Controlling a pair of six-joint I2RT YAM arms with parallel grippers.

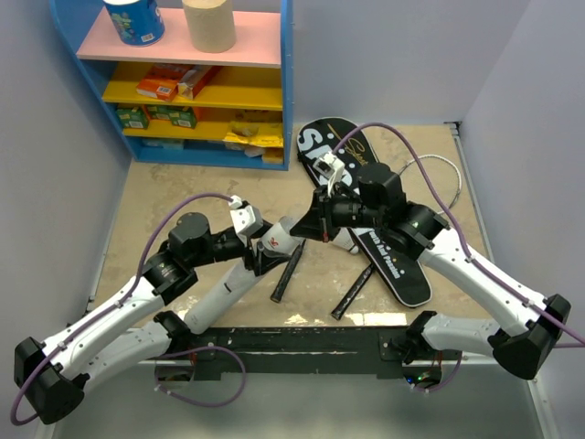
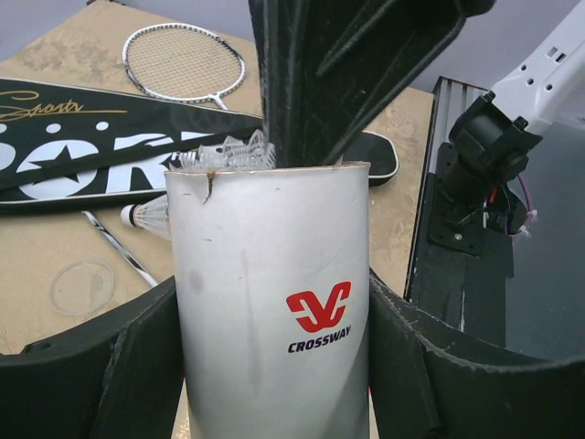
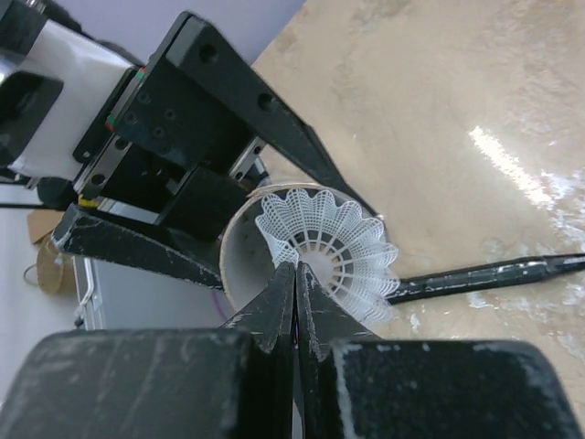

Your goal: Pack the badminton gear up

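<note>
1. The left end effector (image 2: pixel 272 306) is clamped on the white tube (image 2: pixel 265 229), with one black finger (image 2: pixel 137 366) on each side of it, just below the torn rim.
2. In the top view the tube lies slanted between the two arms. Its open mouth points toward the middle of the surface (image 1: pixel 183 183) and its other end toward the near edge.
3. The right end effector (image 3: pixel 294 274) has its fingers pressed together. Their tips pinch the mesh skirt of a white shuttlecock (image 3: pixel 334 242).
4. That shuttlecock sits at the tube's mouth, skirt outward, partly inside the rim.
5. A second shuttlecock (image 2: pixel 149 218) lies on the surface just beside the tube, near a thin racket shaft.
6. The black bag (image 1: pixel 331 146), with large white lettering, lies flat on the surface under the right arm and runs from the far middle toward the near right.
7. One racket head (image 2: pixel 183 62) lies to the right of the bag, at the right side of the surface.
8. Two black racket handles (image 1: pixel 286 273) (image 1: pixel 352 293) lie near the front edge, apart from each other, one near the tube and one touching the bag's edge.
</note>
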